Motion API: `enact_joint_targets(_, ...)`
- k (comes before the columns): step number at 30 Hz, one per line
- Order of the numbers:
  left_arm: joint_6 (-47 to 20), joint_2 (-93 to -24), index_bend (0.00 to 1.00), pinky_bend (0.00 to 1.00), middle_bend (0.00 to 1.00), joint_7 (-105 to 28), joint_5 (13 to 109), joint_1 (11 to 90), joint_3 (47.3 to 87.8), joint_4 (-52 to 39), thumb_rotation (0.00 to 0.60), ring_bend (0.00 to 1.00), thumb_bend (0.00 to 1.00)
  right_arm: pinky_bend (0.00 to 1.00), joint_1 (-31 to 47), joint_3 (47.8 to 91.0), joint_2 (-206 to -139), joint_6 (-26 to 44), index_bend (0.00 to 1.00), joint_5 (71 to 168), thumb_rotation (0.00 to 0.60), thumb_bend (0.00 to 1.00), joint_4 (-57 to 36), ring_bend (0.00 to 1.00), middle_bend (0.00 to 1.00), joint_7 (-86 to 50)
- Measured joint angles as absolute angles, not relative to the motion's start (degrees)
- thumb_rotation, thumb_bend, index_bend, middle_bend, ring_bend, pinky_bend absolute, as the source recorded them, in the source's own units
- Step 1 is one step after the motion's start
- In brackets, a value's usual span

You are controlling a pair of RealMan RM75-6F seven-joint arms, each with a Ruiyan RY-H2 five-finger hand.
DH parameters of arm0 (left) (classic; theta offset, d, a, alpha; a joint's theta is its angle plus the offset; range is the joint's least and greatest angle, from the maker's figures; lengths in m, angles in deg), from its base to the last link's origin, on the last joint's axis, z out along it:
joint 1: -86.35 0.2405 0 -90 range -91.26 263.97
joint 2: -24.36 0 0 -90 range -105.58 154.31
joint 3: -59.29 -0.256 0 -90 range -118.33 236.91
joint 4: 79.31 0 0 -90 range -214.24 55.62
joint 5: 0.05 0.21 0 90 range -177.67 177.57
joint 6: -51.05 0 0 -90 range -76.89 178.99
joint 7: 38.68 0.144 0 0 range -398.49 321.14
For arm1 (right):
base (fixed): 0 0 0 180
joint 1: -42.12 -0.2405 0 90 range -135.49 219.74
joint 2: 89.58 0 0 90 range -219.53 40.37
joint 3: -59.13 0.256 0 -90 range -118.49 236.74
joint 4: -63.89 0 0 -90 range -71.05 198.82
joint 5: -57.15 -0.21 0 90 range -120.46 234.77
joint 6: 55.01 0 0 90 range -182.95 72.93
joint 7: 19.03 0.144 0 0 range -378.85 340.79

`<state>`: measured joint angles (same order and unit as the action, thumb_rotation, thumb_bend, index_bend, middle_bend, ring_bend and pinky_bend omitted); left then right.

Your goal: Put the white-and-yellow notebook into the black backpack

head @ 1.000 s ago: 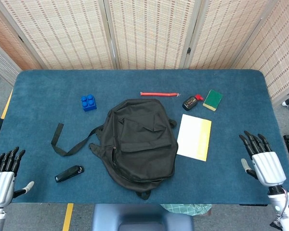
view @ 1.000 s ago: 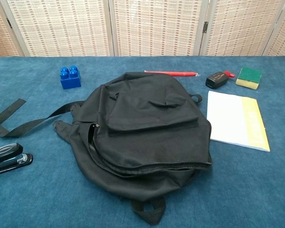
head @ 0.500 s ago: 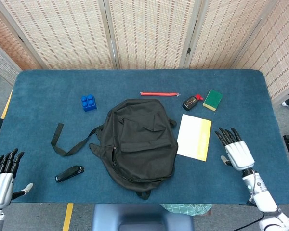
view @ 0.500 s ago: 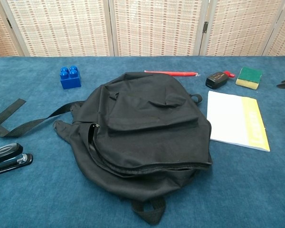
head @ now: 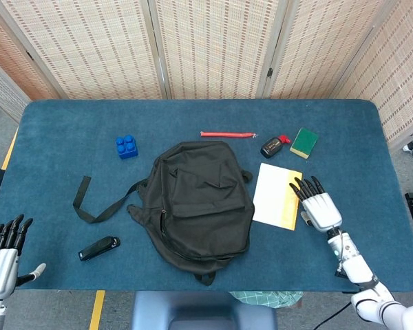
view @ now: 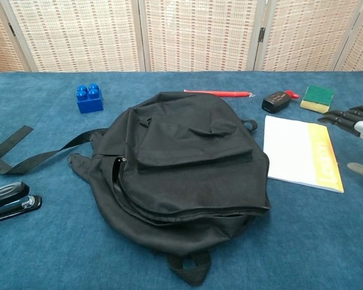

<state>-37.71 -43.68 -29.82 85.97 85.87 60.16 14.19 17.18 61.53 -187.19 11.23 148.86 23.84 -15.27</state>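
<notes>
The white-and-yellow notebook (head: pixel 277 195) (view: pixel 302 152) lies flat on the blue table, just right of the black backpack (head: pixel 198 199) (view: pixel 181 163). The backpack lies flat mid-table with its zipper partly undone along the left side. My right hand (head: pixel 316 207) (view: pixel 354 121) hovers open beside the notebook's right, yellow edge, fingers spread and pointing away from me, holding nothing. My left hand (head: pixel 3 251) is open at the near left corner, far from both; the chest view does not show it.
A black stapler (head: pixel 99 247) (view: pixel 9 202) and the backpack's strap (head: pixel 89 199) lie at the left. A blue block (head: pixel 126 146), a red pen (head: pixel 227 134), a small black-and-red item (head: pixel 273 145) and a green-yellow sponge (head: pixel 303 142) sit along the far side.
My right hand has moved left from the table's right edge to just beside the notebook's yellow edge. The left hand has barely moved. Notebook and backpack are unmoved.
</notes>
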Motion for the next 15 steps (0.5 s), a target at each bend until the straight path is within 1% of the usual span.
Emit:
enact_joint_targets(5,-37.6,-43.6,0.07,0.0,0.03,-29.9,85.8,85.9,60.2,14.2,0.6,0.05,0.2,0.04,16.3,60.8,-189.4,10.8,0.0,149.0,0.6,0.45,27.5,0.1,0.07,-13.4)
enact_joint_targets(15,-37.1,-43.8,0.07,0.0,0.03,-29.4,85.6,85.7,60.2,14.4,0.6,0.05,0.2,0.03,15.4,59.9,-191.5,8.9,0.0,148.4,0.6,0.45,31.5,0.1,0.07,-12.2)
